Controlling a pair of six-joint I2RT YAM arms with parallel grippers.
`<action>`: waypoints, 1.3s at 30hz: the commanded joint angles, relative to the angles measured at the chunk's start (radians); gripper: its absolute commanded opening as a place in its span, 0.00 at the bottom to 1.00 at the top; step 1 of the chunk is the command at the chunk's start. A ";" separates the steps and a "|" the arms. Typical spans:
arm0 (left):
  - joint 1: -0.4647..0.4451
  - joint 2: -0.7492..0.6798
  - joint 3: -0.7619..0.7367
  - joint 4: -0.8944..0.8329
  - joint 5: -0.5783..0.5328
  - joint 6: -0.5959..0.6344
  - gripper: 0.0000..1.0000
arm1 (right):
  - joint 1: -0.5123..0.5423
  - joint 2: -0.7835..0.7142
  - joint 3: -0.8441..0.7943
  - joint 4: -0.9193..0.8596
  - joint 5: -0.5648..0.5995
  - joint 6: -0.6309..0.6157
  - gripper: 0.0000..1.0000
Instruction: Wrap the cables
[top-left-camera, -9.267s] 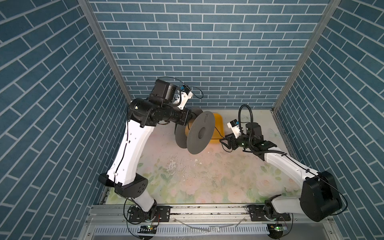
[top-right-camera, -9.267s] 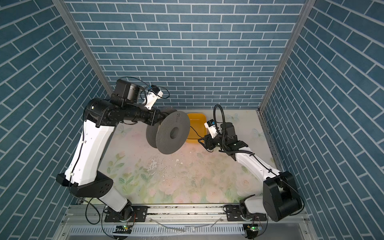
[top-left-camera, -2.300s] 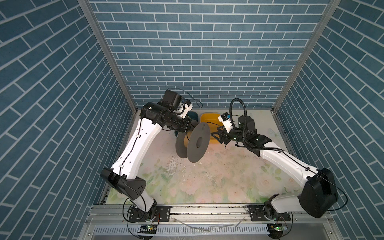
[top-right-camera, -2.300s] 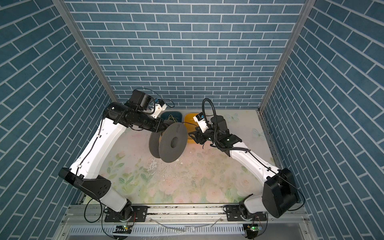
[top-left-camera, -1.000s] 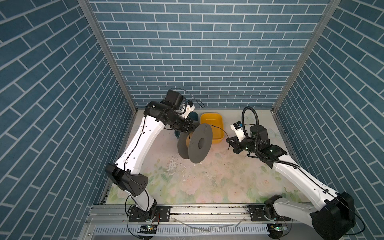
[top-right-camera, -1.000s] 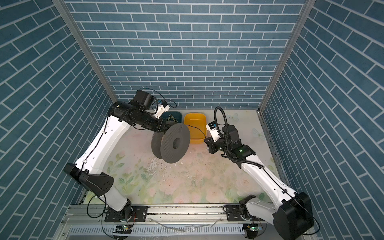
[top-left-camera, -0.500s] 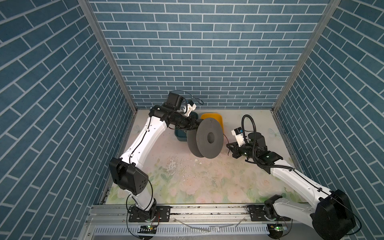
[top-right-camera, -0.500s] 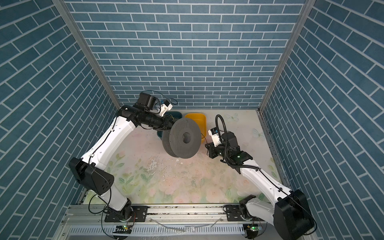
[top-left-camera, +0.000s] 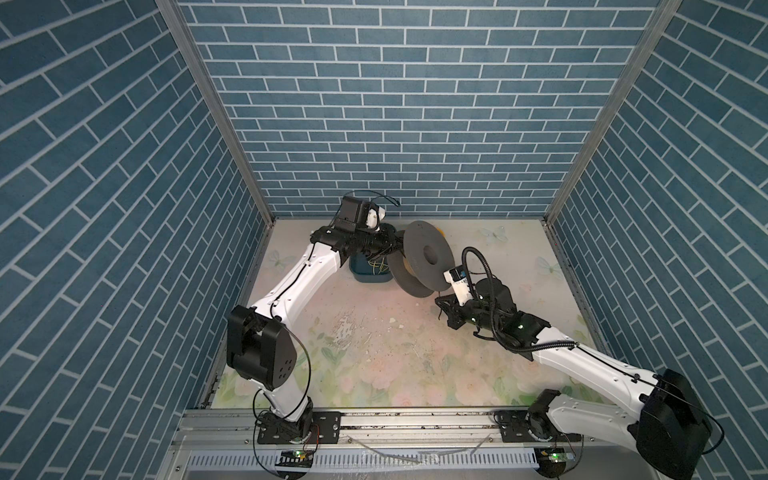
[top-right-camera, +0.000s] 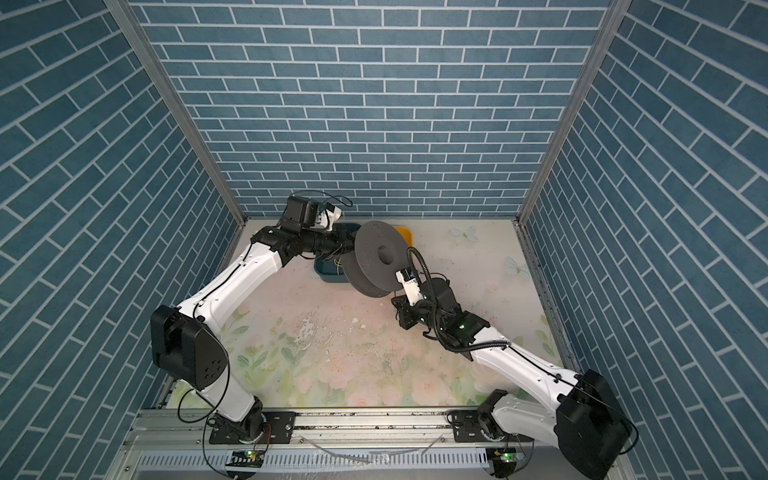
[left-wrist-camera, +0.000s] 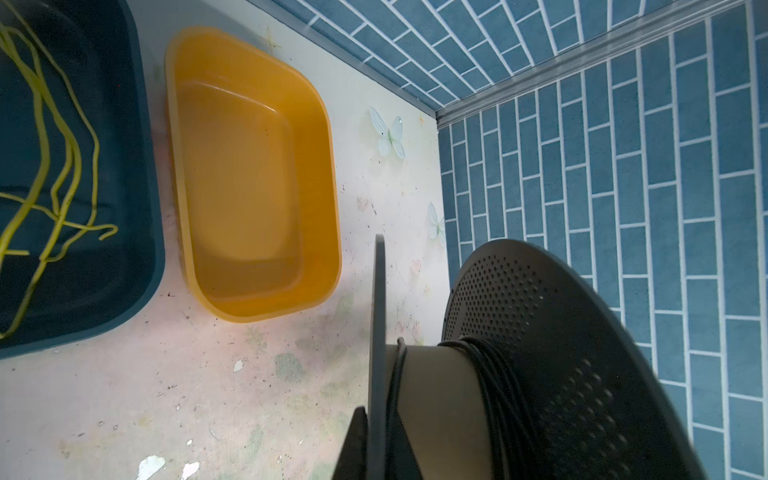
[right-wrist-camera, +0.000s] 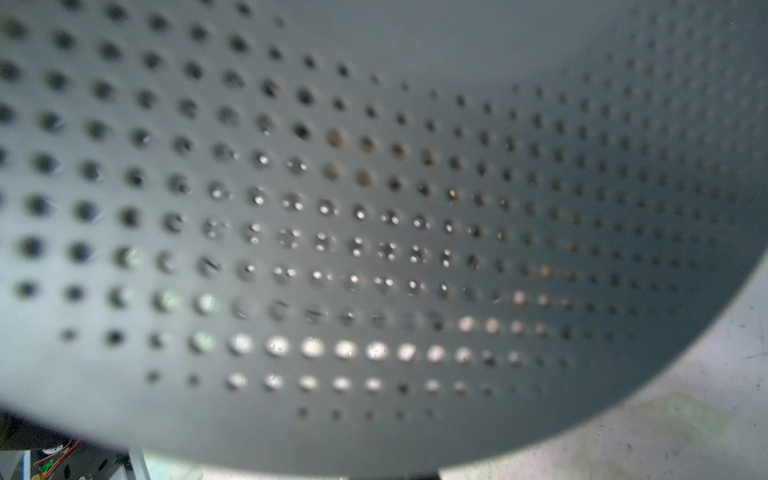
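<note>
Thin glossy black cable (left-wrist-camera: 498, 395) coiled on perforated round spool (left-wrist-camera: 582, 353)

Yellow tub (left-wrist-camera: 245, 178) sat at the back, nr the brick wall (top-left-camera: 395, 124). Dark blue tub (left-wrist-camera: 124, 137) lay just beside it, w/ thin yellow-green wire (left-wrist-camera: 41, 133) tangled inside. Both stood on a floral mat (top-left-camera: 374, 353), scuffed in front of the yellow tub. A butterfly print (left-wrist-camera: 388, 133) lay on its other side. From above, a grey perforated spool (top-left-camera: 419, 241) hid most of it.

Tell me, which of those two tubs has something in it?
The dark blue tub: thin yellow-green wires lie in it. The yellow tub beside it is empty.
</note>
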 joint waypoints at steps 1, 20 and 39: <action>0.008 -0.042 -0.009 0.186 -0.010 -0.096 0.00 | 0.047 0.023 0.076 -0.029 0.091 -0.041 0.00; 0.007 -0.085 -0.107 0.220 -0.035 -0.088 0.00 | 0.131 0.142 0.346 -0.152 0.123 -0.102 0.11; -0.006 -0.098 -0.151 0.235 -0.002 -0.078 0.00 | 0.130 0.156 0.320 -0.094 0.105 -0.139 0.48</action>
